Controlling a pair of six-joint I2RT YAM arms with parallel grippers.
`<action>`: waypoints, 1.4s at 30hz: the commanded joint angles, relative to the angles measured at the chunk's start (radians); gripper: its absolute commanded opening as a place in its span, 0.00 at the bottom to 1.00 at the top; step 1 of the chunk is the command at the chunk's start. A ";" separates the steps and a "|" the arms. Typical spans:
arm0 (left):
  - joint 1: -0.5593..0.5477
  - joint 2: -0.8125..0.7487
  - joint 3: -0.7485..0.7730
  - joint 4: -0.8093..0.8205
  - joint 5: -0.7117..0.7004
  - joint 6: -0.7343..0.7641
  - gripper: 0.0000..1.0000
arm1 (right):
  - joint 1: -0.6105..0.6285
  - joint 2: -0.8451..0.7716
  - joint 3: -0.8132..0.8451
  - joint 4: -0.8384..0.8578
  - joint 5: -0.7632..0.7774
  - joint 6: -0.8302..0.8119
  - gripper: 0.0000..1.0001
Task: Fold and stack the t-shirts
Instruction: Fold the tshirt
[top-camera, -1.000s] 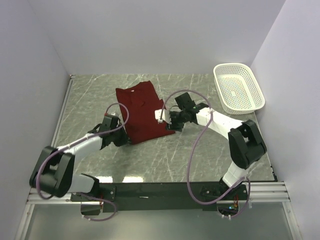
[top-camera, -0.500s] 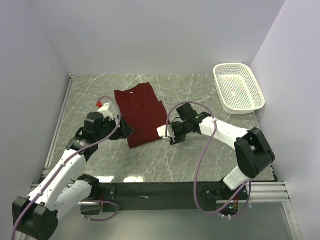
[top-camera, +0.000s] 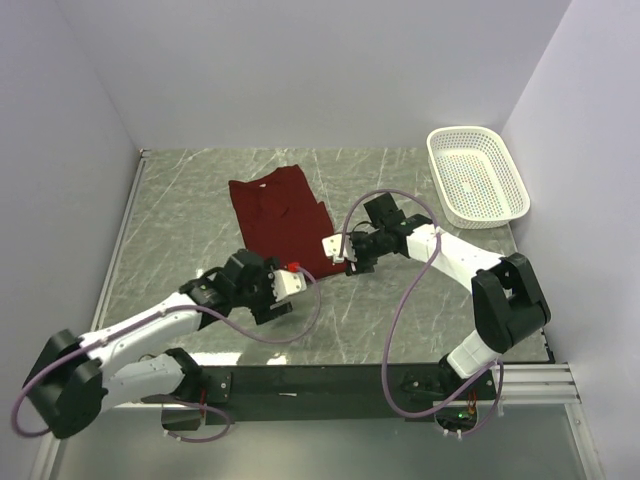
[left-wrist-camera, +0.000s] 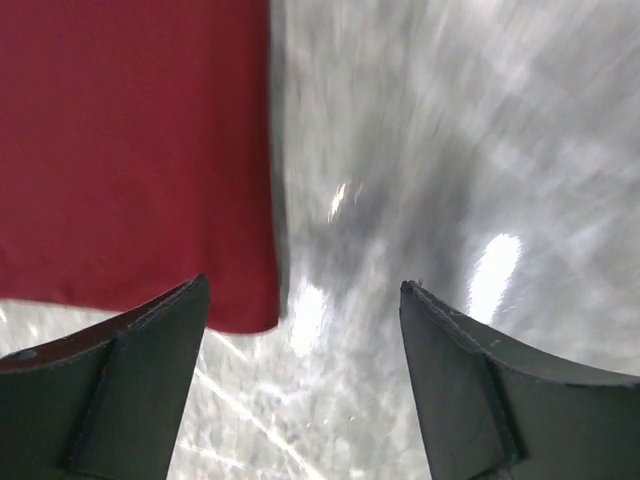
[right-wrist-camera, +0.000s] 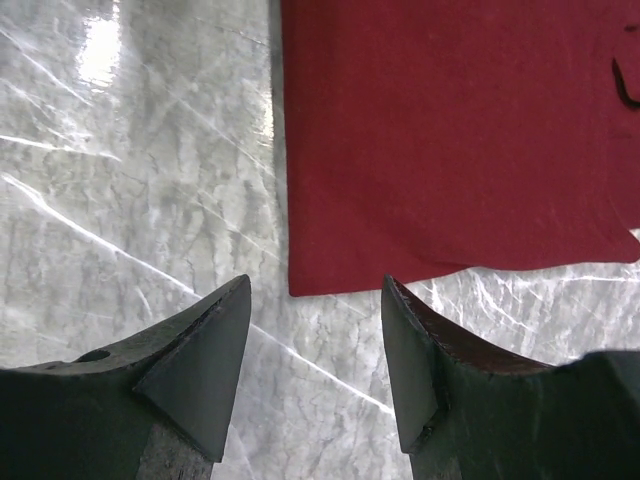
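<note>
Left pincer (left-wrist-camera: 303, 284) shifted to t-shirt (top-camera: 280, 215) corner, open, right pincer (right-wrist-camera: 315, 285) open

A white plastic basket (top-camera: 478, 180) with many small holes is placed on a grey-green marbled table (top-camera: 400, 300), at its far right corner. Plain white walls (top-camera: 300, 70) are seen just behind the basket and at its right. Well to the left of the basket, a metal strip (top-camera: 125, 230) is laid along the table edge. Nearer than the basket, a black bar (top-camera: 320, 380) is fixed.
</note>
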 joint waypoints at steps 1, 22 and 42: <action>-0.024 0.077 -0.035 0.122 -0.174 0.125 0.82 | -0.003 0.003 0.030 -0.007 -0.041 0.004 0.62; -0.036 0.315 -0.029 0.228 -0.357 0.083 0.09 | 0.002 0.005 -0.044 0.048 0.007 -0.119 0.63; -0.047 0.195 -0.060 0.208 -0.269 0.065 0.05 | 0.147 0.230 0.034 0.198 0.312 -0.048 0.61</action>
